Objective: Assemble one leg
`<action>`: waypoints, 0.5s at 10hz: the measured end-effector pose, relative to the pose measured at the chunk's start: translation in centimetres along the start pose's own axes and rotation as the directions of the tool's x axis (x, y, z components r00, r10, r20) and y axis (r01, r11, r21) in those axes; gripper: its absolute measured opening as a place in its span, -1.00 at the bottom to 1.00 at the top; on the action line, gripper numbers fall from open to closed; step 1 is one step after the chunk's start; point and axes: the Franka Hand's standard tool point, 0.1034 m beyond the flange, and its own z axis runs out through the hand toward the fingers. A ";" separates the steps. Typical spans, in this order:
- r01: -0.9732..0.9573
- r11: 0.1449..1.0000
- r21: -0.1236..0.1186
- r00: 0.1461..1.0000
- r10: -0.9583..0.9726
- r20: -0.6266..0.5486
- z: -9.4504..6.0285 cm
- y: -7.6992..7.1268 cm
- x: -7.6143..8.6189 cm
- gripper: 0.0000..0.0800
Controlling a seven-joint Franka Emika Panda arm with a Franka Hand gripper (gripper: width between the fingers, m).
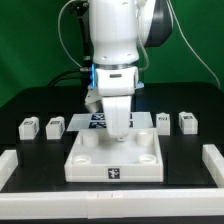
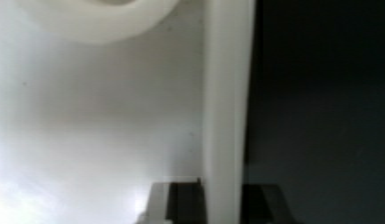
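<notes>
Two small white legs with tags stand at the exterior view's left [image 1: 29,126] [image 1: 55,126], and two more at its right [image 1: 162,120] [image 1: 187,122]. None is held. The large white square tray [image 1: 90,168] with round corner sockets lies in front of them. My gripper [image 1: 118,133] is down at the tray's far rim. In the wrist view the dark fingers [image 2: 178,206] straddle the tray's upright rim wall [image 2: 224,100], one on each side and touching it, with my gripper [image 2: 224,206] shut on it. A round socket [image 2: 118,14] shows on the tray's floor.
The marker board [image 1: 92,121] lies behind the tray, partly hidden by the arm. White raised border pieces run along the table's left [image 1: 12,160], right [image 1: 212,158] and front [image 1: 110,208] edges. The table is black.
</notes>
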 end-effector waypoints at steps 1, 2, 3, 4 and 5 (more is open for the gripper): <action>0.019 1.000 -0.008 1.000 -0.019 -0.009 0.1 1.0 1.3 -0.85; 0.028 1.000 -0.009 1.000 -0.028 -0.011 0.0 1.7 1.5 -0.85; 0.023 1.000 -0.009 1.000 -0.023 -0.011 0.1 1.6 1.3 -0.85; 0.022 1.000 -0.009 1.000 -0.023 -0.011 0.1 1.6 1.3 -0.85; 0.022 1.000 -0.009 1.000 -0.023 -0.011 0.1 1.6 1.3 -0.85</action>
